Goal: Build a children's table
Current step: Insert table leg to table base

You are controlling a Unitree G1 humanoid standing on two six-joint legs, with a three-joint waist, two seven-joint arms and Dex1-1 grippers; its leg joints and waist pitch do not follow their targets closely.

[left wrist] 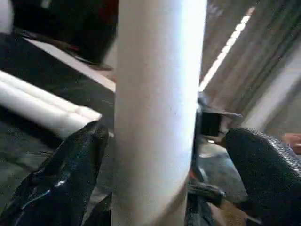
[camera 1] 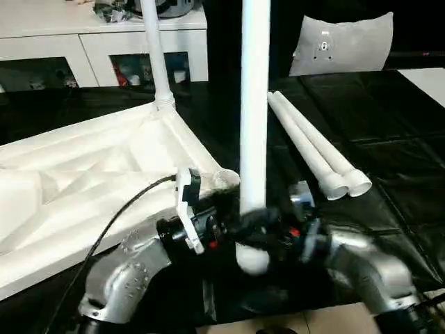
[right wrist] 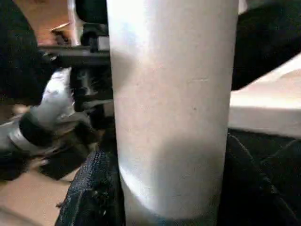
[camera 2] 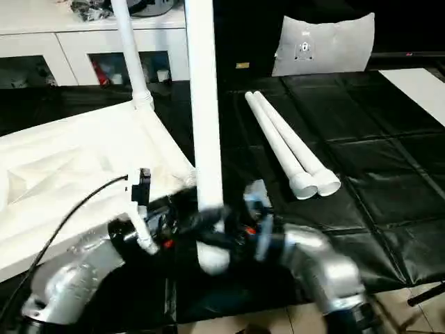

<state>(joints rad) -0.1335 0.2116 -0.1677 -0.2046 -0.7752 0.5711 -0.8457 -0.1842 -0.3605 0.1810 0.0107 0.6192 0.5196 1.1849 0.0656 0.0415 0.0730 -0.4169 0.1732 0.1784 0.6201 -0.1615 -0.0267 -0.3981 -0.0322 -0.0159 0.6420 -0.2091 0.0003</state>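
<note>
Right gripper [camera 1: 268,233] apparently pinches upright leg [camera 1: 254,104]; left gripper [left wrist: 155,179] spread around it.

I'm seeing smooth white plastic on the upright leg [camera 1: 254,104], faintly glossy; the desk [camera 1: 389,139] wears creased, shiny black sheeting; my forearms [camera 1: 128,271] look like brushed silver metal; the tabletop's [camera 1: 76,188] ribbed underside is matt white.

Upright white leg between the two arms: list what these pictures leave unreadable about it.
- Upright leg: its top is cut off by the upper edge of both eye views.
- Its lower end: blurred in the eye views, crowded by both arms.
- Nearest corner socket of the tabletop: in view just left of the leg, but blurred.
</note>
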